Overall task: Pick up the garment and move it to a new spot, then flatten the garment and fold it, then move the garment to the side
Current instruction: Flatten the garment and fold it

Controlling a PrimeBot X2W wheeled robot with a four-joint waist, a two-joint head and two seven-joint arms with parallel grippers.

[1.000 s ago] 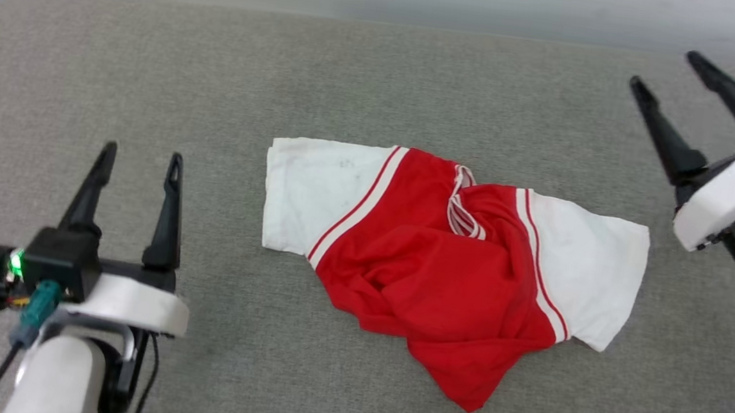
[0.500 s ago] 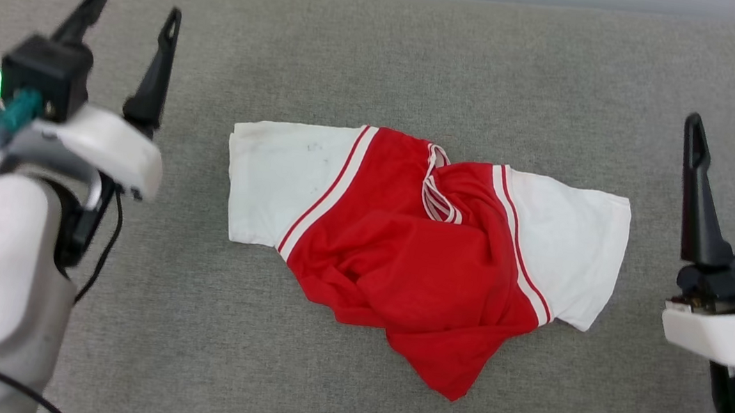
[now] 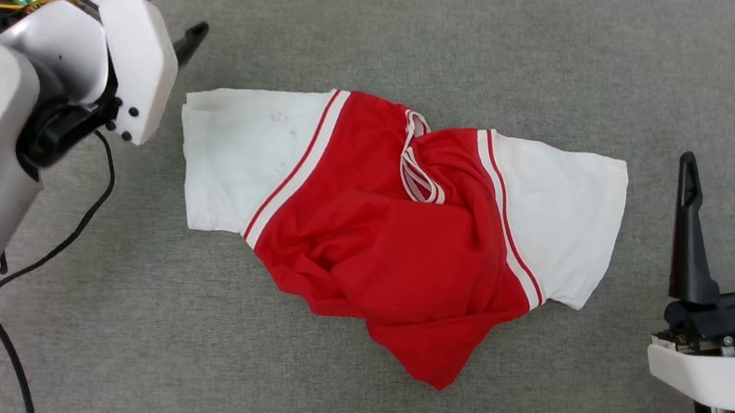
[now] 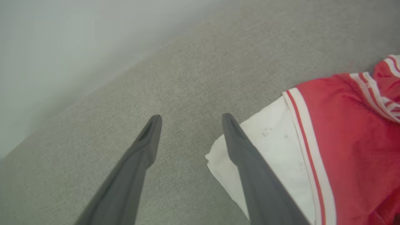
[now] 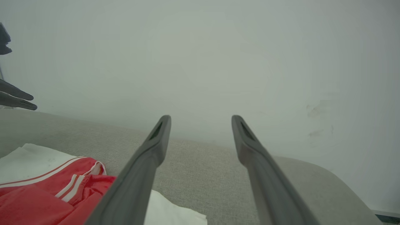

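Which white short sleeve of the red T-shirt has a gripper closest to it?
The robot's-left white sleeve: the left gripper hangs at its edge, while the right gripper stands clear of the other sleeve.

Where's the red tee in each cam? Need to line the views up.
Head view: garment at centre, crumpled.
Left wrist view: right side, running from mid-height to the bottom edge.
Right wrist view: lower left corner.
Shared landmark: striped neckline, at the garment's top middle in head view, far right edge in left wrist view, top right of the red part in right wrist view.
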